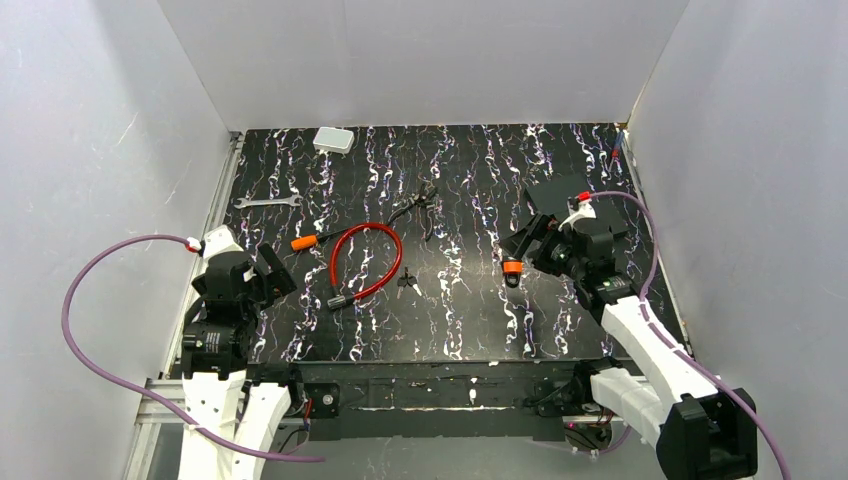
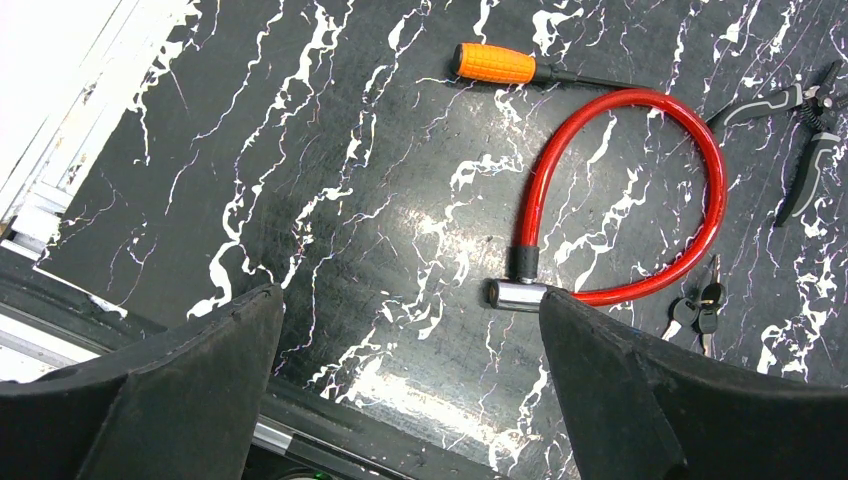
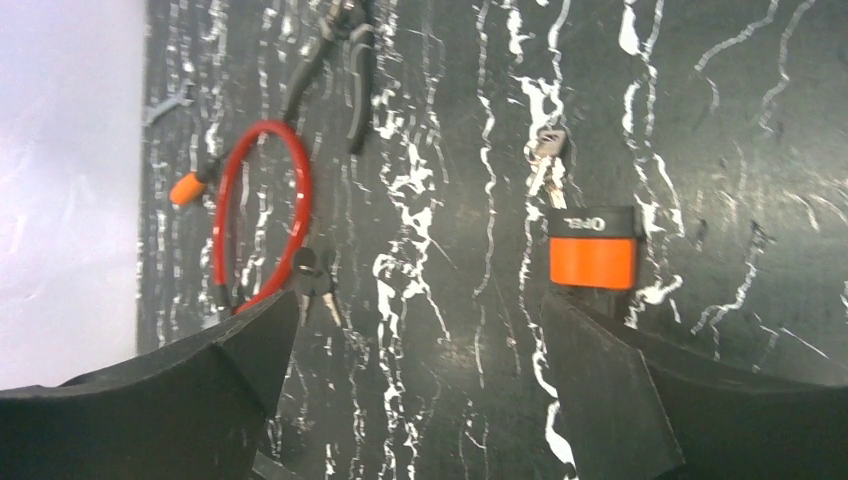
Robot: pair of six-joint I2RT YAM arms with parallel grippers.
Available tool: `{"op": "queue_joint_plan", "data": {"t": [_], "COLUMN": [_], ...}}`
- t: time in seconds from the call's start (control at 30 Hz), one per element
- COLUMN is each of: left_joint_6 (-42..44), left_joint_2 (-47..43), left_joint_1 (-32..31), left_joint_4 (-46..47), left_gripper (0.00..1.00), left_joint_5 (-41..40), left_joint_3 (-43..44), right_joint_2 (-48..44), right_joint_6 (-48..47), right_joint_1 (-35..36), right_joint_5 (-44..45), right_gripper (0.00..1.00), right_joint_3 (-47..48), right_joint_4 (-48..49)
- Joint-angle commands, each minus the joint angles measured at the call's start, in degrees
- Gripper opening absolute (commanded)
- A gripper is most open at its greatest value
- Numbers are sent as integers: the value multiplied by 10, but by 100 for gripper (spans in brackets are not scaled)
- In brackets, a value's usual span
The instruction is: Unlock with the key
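Shows left claw [image 2: 410,298] and right claw [image 3: 420,300] both spread wide above the marbled worktop [image 1: 480,310], with the key [image 1: 405,280] lying just outside the loop of the red cable lock [image 2: 716,190].

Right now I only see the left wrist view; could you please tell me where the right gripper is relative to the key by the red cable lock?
Observer: The right gripper hangs open well to the right of the key, holding nothing.
Operator: Is anything lying near it?
Observer: A black-and-orange piece lies just ahead of it.
Operator: Any other keys around?
Observer: Yes, a silver key bunch lies just beyond that piece.
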Motion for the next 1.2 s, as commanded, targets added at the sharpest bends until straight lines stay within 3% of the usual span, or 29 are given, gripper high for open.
{"op": "queue_joint_plan", "data": {"t": [0.0, 0.23, 0.77, 0.9, 1.17], "left_joint_6": [2, 5, 11, 11, 13], "left_joint_2": [-3, 1, 1, -3, -12], "left_joint_1": [-1, -1, -1, -1, 0], "left_joint_4": [-1, 1, 5, 5, 9], "left_gripper": [99, 99, 99, 99, 99], "left_joint_5": [-4, 2, 3, 5, 14], "left_joint_3": [-5, -4, -5, -6, -8], "right_joint_2": [3, 22, 286, 358, 460], "right_joint_6": [-28, -52, -95, -97, -85], "right_joint_1": [20, 118, 423, 451, 462], "right_joint_5": [64, 158, 436, 450, 439], "right_gripper": [100, 100, 100, 100, 90], "right_joint_3": [44, 94, 349, 401, 468], "right_joint_4": [-51, -86, -216, -243, -259]}}
